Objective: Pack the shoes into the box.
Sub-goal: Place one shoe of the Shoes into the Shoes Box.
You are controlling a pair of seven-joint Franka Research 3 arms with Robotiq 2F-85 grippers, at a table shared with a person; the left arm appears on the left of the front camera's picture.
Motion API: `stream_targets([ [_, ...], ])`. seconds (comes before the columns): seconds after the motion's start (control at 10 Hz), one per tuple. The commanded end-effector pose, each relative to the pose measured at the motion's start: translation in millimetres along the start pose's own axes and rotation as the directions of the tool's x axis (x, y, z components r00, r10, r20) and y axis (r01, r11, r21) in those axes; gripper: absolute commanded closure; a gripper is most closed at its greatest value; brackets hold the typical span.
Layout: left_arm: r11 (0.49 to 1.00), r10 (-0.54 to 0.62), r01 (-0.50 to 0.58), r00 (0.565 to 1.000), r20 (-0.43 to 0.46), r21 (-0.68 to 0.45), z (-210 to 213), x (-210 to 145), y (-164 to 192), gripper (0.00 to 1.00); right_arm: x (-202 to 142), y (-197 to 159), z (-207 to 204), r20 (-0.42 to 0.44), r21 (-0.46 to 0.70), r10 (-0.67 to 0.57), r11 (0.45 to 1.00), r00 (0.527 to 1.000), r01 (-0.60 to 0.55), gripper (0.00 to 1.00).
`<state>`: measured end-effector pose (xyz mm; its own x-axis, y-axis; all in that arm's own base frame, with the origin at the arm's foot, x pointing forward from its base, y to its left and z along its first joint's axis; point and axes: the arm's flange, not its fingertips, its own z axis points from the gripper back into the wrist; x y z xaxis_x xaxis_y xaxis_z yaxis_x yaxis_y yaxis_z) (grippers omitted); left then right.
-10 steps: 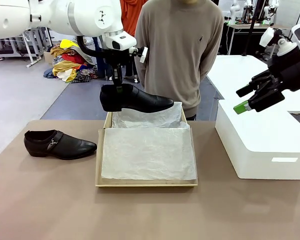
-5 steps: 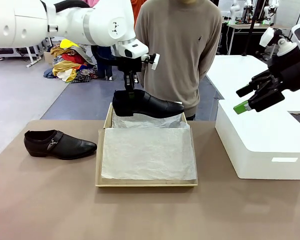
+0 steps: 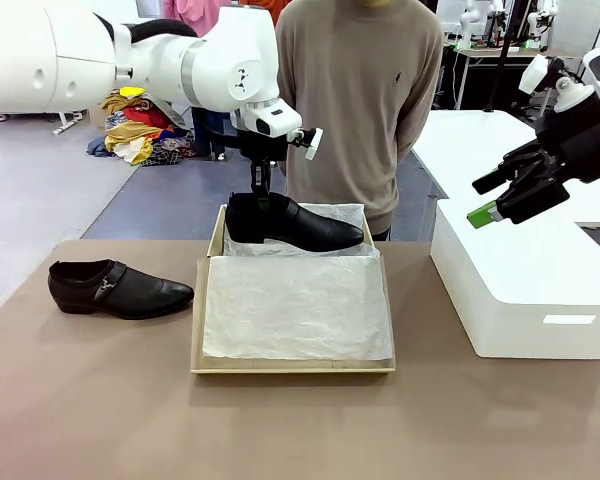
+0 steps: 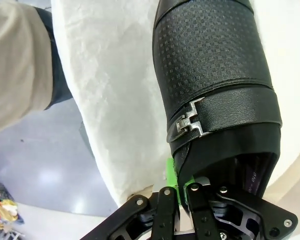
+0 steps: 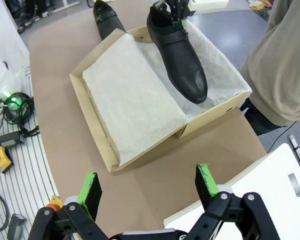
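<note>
- No word, number or brand can be read anywhere.
- Shoe at the far end of the box: pale print on the lining by the heel, too blurred to make out.
- Person's sweater, beyond the box: a small dark emblem on the chest, too small to tell.
- White bin, right of the box: a small pale label on its near wall, with no lettering that can be made out.
- Left arm, above the box's far end: a round grey mark on the joint cap, no letters legible.
</note>
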<state>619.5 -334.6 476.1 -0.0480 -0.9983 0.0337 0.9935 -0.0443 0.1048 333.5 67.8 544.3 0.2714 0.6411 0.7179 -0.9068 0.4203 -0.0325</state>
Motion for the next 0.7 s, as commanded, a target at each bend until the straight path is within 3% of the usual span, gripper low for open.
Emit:
stream_targets([
  [0.0,1.000,-0.015,0.015,1.000,0.002,-0.002,-1.3,-0.8,11.5,1.00,1.2,-1.4,-0.8,0.027,0.013,0.004,1.000,1.000,-0.004,0.00],
  [0.6,0.999,0.015,-0.015,1.000,0.003,-0.032,-31.1,-7.0,23.2,1.00,1.2,-1.4,-0.8,0.027,0.013,0.004,1.000,1.000,-0.004,0.00],
])
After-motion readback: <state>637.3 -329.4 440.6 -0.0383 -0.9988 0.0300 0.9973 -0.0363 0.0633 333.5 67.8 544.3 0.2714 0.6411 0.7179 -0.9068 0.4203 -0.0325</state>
